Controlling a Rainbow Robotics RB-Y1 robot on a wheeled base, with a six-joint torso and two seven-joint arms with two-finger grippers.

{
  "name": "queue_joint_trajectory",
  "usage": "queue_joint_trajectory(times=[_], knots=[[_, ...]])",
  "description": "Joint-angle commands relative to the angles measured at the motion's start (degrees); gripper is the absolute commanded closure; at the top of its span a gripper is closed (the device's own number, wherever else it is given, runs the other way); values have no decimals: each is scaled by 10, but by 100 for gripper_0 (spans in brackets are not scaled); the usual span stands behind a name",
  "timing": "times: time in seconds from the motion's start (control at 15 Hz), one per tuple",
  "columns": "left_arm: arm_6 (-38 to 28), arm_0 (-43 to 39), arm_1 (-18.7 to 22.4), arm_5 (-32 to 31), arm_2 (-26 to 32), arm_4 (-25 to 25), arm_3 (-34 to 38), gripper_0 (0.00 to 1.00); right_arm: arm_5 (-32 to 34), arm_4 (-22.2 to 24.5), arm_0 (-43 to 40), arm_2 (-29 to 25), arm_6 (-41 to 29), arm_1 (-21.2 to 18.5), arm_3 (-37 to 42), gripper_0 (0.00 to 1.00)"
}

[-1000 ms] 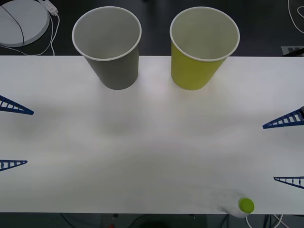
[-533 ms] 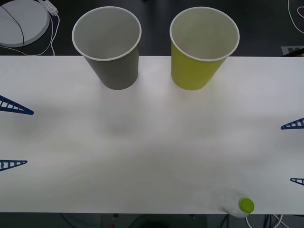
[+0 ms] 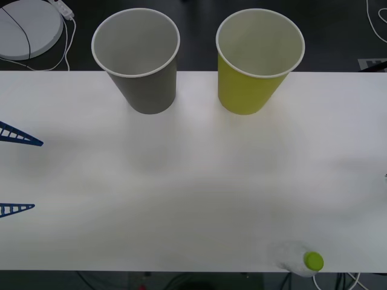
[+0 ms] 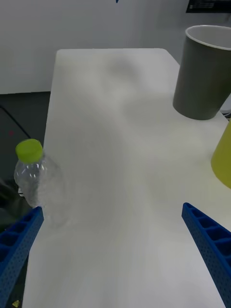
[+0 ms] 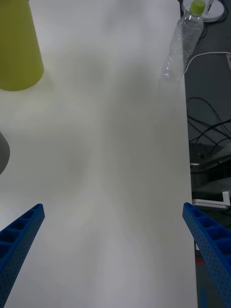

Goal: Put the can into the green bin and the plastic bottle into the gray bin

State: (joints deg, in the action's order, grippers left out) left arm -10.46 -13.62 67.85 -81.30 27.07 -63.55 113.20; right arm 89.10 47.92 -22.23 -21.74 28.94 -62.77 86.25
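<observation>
The gray bin [image 3: 144, 72] [image 4: 204, 77] and the green bin [image 3: 253, 75] [image 5: 17, 48] stand upright side by side at the table's far edge, gray on the left. The plastic bottle [image 3: 300, 260] [image 4: 37, 182] [image 5: 185, 41], clear with a lime-green cap, stands at the near right edge of the table. The can is out of view. My left gripper [image 3: 18, 172] [image 5: 113, 208] hangs open at the table's left side, holding nothing. My right gripper [image 4: 113, 209] is open and empty, with the bottle well ahead of the fingers.
The white table [image 3: 193, 181] spreads wide between the bins and the bottle. A round white device [image 3: 27, 27] with a cable lies beyond the far left corner. Cables [image 5: 207, 134] hang past the table's near edge.
My right gripper has drawn back to the right, and its blue fingers have left the front view. The left gripper, the bins and the bottle have not moved.
</observation>
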Motion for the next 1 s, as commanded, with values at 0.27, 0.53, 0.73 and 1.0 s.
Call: queue_joint_trajectory(times=[0.27, 0.53, 0.73, 1.0], knots=[[0, 0, 0, 0, 0, 0, 0, 0, 9, -13, 1, 28, 84, -1, -130, 0], [0, 0, 0, 0, 0, 0, 0, 0, 9, -37, 8, 80, 144, 4, -193, 0], [0, 0, 0, 0, 0, 0, 0, 0, 9, -27, 10, 89, 157, 33, -208, 0], [0, 0, 0, 0, 0, 0, 0, 0, 9, 6, 15, 89, 165, 70, -208, 0]])
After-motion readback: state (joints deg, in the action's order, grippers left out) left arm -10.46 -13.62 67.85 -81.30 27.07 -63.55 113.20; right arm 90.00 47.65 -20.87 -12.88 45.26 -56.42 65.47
